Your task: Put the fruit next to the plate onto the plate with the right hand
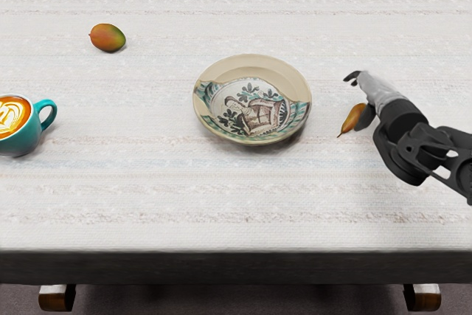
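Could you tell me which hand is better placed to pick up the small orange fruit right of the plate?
Right. The right hand is close beside the fruit, which lies just right of the plate; the left arm is not in view.

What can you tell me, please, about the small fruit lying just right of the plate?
The fruit is small and teardrop-shaped, orange-yellow with a smooth skin, narrowing to a thin dark tip that points down-left. It lies slanted on the pale table, to the right of the plate and clear of it. The right hand is right beside its upper right end; whether they touch cannot be told.
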